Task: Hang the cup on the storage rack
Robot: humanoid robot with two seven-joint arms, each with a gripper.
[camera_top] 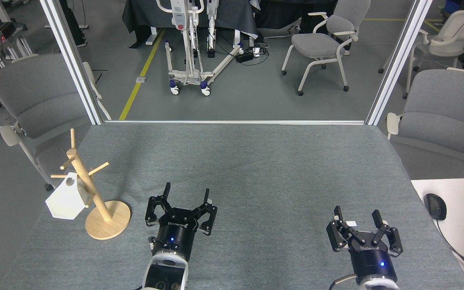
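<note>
At lower left of the frame, the cup (pixel 67 201) hangs on the storage rack (pixel 91 197), a peg apparently passing through the round hole in its tab handle, its body tilted beside the upright post and above the disc base. We judge the hanging step complete, so the phase in hand is the clearing of our arms. Our left gripper (pixel 185 196) sits at lower centre, well apart from the rack, its jaws spread and holding nothing; our right gripper (pixel 357 214) sits at lower right, likewise spread and empty. The next move, as we read it, calls only for bringing both arms to rest without brushing the rack, since a knock to the post could unseat the cup. The work surface is a table (pixel 256 169) covered in grey felt-like cloth. Beyond its far edge lie a grey floor with a yellow line (pixel 141 74), several grey chairs (pixel 322 38), a wheeled white frame (pixel 189 48) at upper centre, and two aluminium posts (pixel 71 60). A white desk with a mouse (pixel 435 206) occupies the right edge.
</note>
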